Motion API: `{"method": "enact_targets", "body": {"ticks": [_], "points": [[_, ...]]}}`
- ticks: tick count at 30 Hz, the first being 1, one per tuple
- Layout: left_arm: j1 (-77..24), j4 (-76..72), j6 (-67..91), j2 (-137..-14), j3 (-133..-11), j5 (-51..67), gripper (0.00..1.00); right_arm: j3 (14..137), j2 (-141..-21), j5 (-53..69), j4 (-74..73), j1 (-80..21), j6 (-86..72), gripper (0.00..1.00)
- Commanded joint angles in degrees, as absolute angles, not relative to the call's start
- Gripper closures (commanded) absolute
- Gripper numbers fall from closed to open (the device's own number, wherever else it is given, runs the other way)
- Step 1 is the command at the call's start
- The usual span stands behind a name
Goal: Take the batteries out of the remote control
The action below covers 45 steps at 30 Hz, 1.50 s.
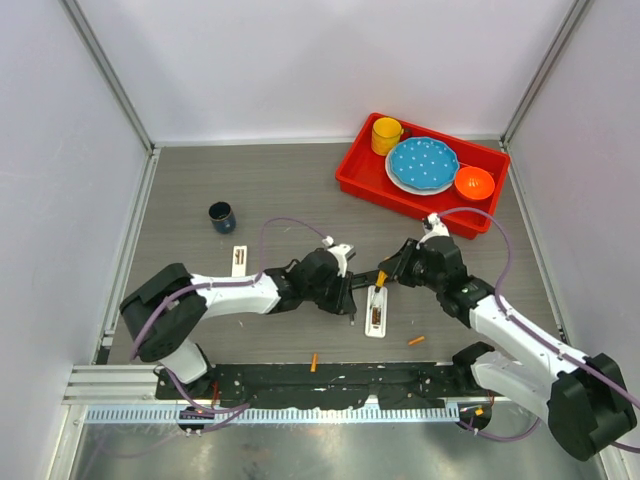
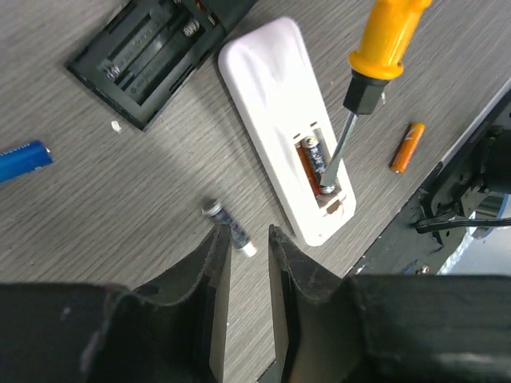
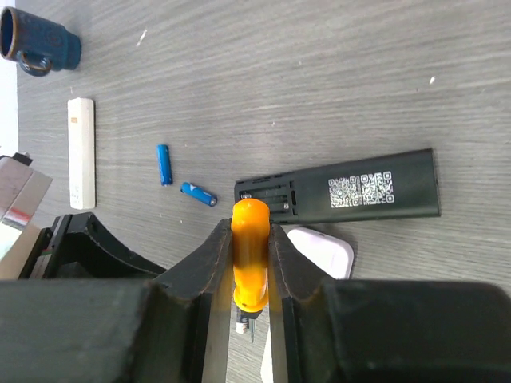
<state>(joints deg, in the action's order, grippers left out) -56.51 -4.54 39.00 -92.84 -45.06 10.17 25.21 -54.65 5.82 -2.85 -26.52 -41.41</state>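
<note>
The white remote lies back up with its compartment open, and one dark battery still sits inside. My right gripper is shut on the orange-handled screwdriver, whose metal tip is in the compartment beside that battery. My left gripper is open and empty, just left of the white remote. A dark battery lies on the table at its fingertips. A black remote lies open with empty slots. Two blue batteries and an orange battery lie loose.
A red tray at the back right holds a yellow cup, a blue plate and an orange bowl. A dark blue mug and a white battery cover are at the left. Another orange battery lies near the front rail.
</note>
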Motion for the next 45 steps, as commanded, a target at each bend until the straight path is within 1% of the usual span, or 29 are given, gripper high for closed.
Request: {"method": "enact_targets", "body": {"ticks": [1, 5, 12, 16, 20, 22, 29, 38, 40, 45], "points": [[-57.9, -1.2, 35.9, -89.5, -48.7, 8.7, 0.72, 29.4, -52.8, 1.9, -4.4, -26.3, -38.1, 0.99], [-61.7, -1.5, 34.8, -91.7, -52.4, 10.2, 0.73, 29.9, -53.4, 2.2, -5.4, -24.2, -36.9, 0.99], [-66.8, -1.8, 34.5, -101.3, -62.4, 13.7, 0.79, 29.8, -52.9, 4.8, -7.0, -18.5, -35.3, 0.99], [-68.8, -3.2, 35.7, -107.1, -64.9, 14.3, 0.85, 29.9, -52.0, 5.7, -8.0, -15.7, -34.5, 0.99], [-69.7, -3.3, 36.9, -109.2, -64.8, 11.7, 0.89, 30.3, -51.4, 6.7, -8.6, -13.6, -33.7, 0.99], [-69.7, -2.8, 37.6, -109.3, -64.1, 10.5, 0.92, 30.6, -51.3, 6.7, -9.3, -13.5, -32.9, 0.99], [-69.3, 1.3, 36.9, -105.8, -59.2, 4.3, 0.96, 32.1, -50.8, 7.3, -10.5, -13.5, -30.4, 0.99], [-65.5, 3.8, 36.0, -98.2, -51.6, 0.4, 0.98, 31.3, -50.6, 9.3, -9.1, -13.5, -30.1, 0.99], [-64.3, 3.9, 35.3, -97.6, -51.2, -1.0, 0.98, 31.2, -50.5, 10.2, -8.6, -13.6, -30.6, 0.99], [-60.6, 3.1, 33.9, -98.3, -52.2, -0.2, 0.98, 29.6, -50.3, 13.2, -4.5, -14.1, -31.9, 0.99]]}}
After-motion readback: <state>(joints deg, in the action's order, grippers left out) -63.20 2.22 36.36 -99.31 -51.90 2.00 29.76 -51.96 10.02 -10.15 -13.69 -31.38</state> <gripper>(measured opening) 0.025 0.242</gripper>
